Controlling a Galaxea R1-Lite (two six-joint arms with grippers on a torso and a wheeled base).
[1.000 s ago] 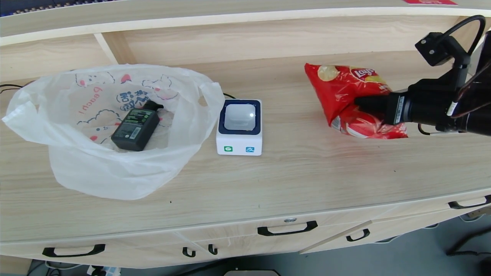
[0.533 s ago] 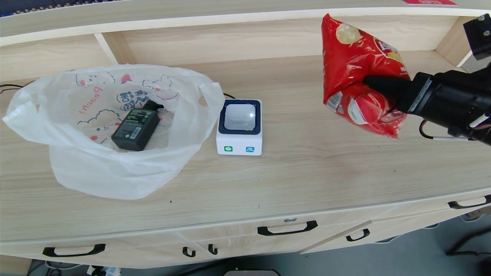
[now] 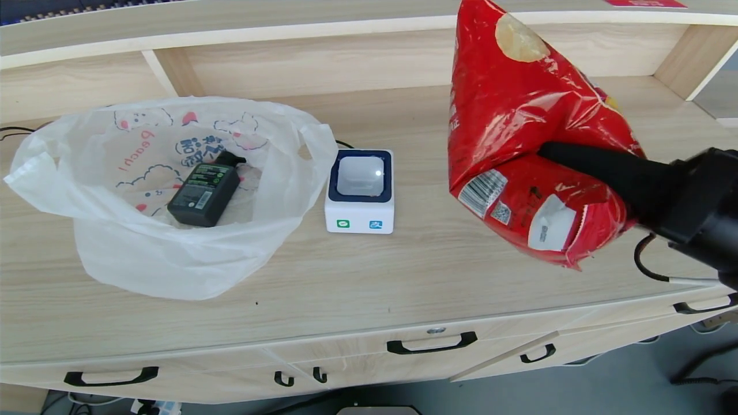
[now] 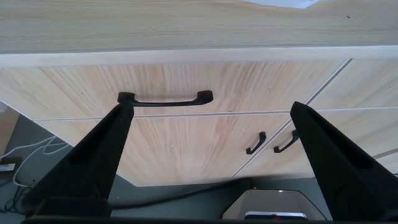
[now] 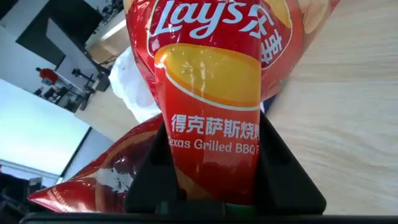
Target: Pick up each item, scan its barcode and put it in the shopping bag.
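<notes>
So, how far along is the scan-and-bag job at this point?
Looks done: a black bottle lies in the shopping bag. In hand: the right gripper is shut on the chip bag, held clear above the counter, its barcode facing the head camera, not the scanner. Left: scan it, then put the chip bag into the shopping bag. The left gripper hangs open by the drawers.

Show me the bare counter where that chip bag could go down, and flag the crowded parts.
Free: the front strip of the counter along its edge, before the shopping bag and scanner; the stretch between scanner and the held-up chip bag. Crowded: the left end, where the shopping bag spreads up to the scanner.
</notes>
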